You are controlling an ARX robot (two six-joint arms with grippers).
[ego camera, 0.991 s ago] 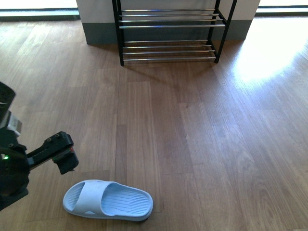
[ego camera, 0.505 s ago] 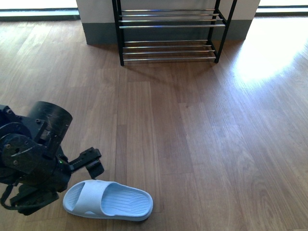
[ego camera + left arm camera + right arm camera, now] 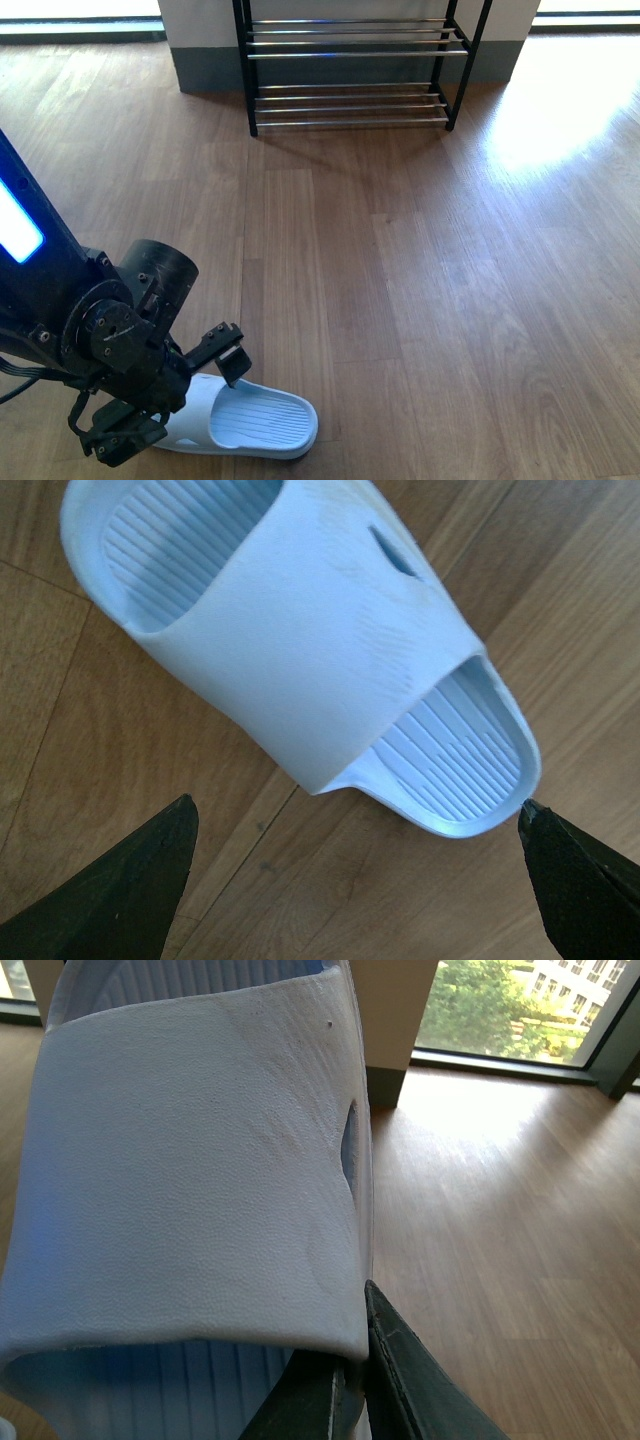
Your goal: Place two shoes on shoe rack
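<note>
The pale blue slipper lies flat on the wooden floor, well apart from the shoe rack farther ahead. The left pincer hangs just above it, jaws spread wide. It would do best to centre over the strap, sink lower, then close firmly. The right pincer is clamped on a second slipper.

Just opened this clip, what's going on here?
The left gripper hovers with open jaws just above a pale blue ridged rubber slide sandal lying on the wooden floor, not yet gripping it. The right gripper holds a matching pale blue sandal by its edge, off the floor. The black-framed shoe rack with chrome rods stands by the far wall with no shoe on it yet.
</note>
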